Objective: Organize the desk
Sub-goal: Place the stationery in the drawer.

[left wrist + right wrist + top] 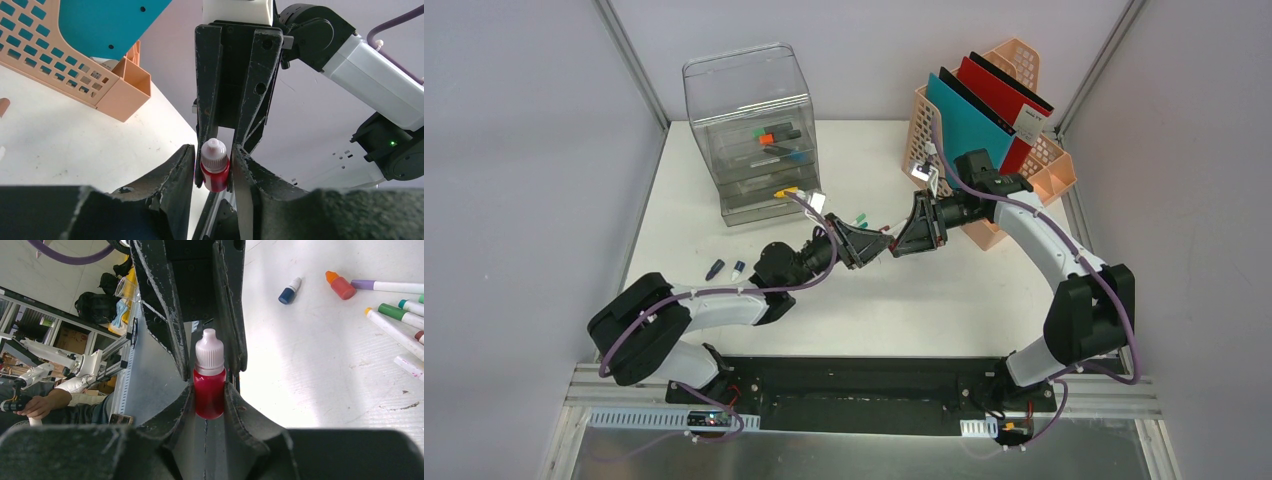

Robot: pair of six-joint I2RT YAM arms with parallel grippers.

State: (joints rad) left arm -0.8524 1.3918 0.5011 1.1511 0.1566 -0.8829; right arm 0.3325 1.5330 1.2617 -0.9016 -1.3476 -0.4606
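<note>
Red liquid-filled dropper bottle — white tapered cap — is clamped by the scuffed black right tool as the left tool closes around it.

This is a robotics lab, arranged as an enclosed test cell. The white worktop is boxed in by plain grey panels on aluminium posts. A left arm and a right arm are bolted to a black and aluminium rail with a slotted cable duct. Beyond the cell, the right wrist view shows metal shelving, cardboard boxes, piled bags, another white robot arm and a person's forearm.
</note>
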